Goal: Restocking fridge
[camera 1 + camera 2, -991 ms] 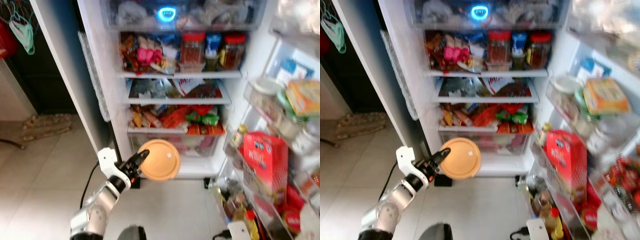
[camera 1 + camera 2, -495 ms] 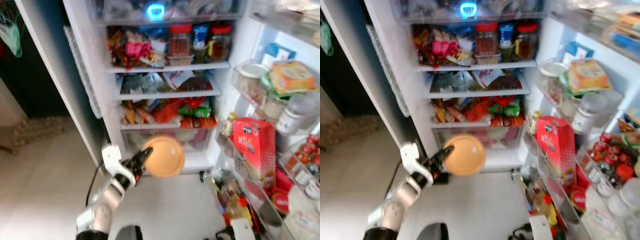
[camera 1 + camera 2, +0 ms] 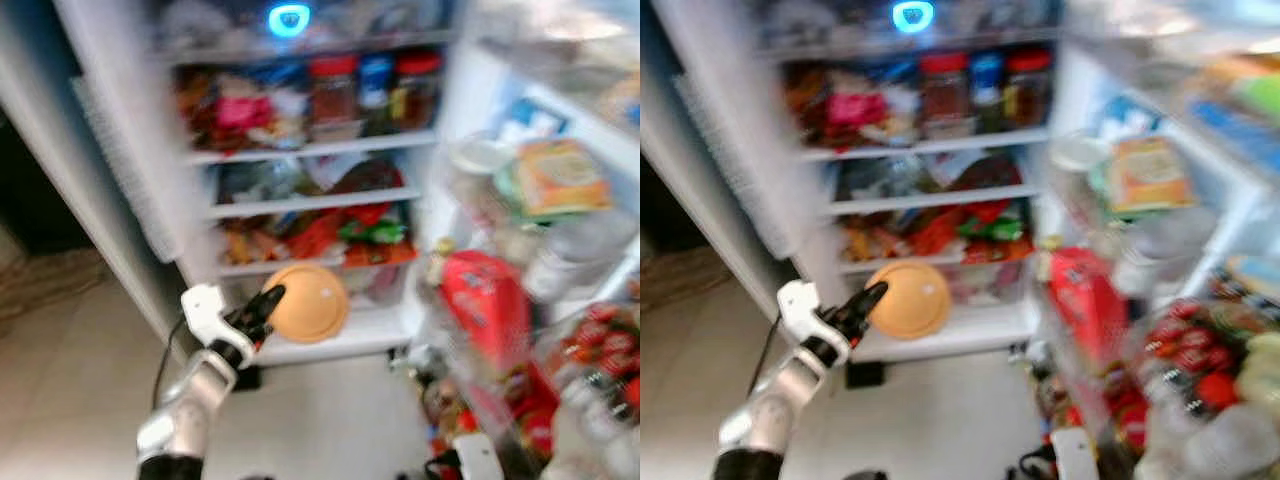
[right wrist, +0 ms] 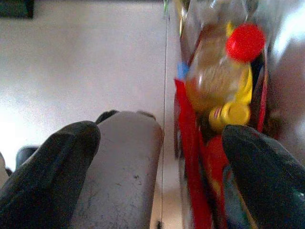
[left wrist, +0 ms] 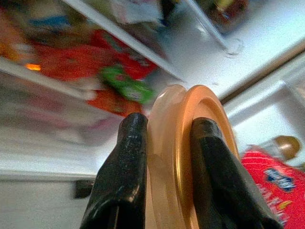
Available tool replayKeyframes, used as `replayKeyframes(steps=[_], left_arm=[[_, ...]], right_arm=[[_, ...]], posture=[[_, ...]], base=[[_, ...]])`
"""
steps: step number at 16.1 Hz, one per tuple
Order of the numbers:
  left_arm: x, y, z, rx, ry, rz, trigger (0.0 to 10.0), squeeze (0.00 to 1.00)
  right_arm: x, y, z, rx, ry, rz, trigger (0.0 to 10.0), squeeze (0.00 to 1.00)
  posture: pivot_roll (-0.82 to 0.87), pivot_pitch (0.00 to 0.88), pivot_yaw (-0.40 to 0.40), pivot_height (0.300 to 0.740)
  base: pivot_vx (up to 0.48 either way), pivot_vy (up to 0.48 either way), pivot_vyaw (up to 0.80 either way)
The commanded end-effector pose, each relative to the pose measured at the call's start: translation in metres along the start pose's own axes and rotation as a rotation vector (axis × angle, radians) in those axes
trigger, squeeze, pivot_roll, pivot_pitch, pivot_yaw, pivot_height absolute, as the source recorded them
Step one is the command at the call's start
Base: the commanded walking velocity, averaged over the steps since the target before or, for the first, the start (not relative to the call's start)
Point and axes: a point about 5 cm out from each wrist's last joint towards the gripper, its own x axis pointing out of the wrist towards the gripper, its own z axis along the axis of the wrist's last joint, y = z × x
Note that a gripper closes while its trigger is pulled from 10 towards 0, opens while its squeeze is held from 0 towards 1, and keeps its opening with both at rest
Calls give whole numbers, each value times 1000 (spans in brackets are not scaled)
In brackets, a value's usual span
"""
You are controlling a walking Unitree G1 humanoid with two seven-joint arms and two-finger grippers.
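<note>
A round orange lid point(image 3: 306, 301), on edge and pinched in the left hand point(image 5: 164, 143), sits before the fridge's point(image 3: 320, 150) bottom shelf.

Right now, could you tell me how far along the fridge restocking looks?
Done: the fridge stands open, its shelves already crowded with jars and packets. In hand: the left end effector is shut on the orange container, held up in front of the lowest level. Left: setting the container inside and letting go. The right end effector is open, by the door bottles.
</note>
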Motion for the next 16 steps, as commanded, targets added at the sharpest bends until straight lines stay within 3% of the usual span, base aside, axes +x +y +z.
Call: replayKeyframes(steps=[1,12,16], left_arm=[[1,-1,0,9,3,0,10000,0],[7,5,10,-36,-57,24,10000,0],[9,9,17,-82,-104,48,10000,0]], right_arm=[[-8,-1,-29,-2,113,-1,10000,0],[-8,-1,-31,-8,132,6,10000,0],[-8,-1,-30,-5,128,13,10000,0]], posture=[[-111,0,44,645],[-117,0,44,653],[-117,0,41,653]], base=[[281,0,0],[279,0,0],[280,0,545]])
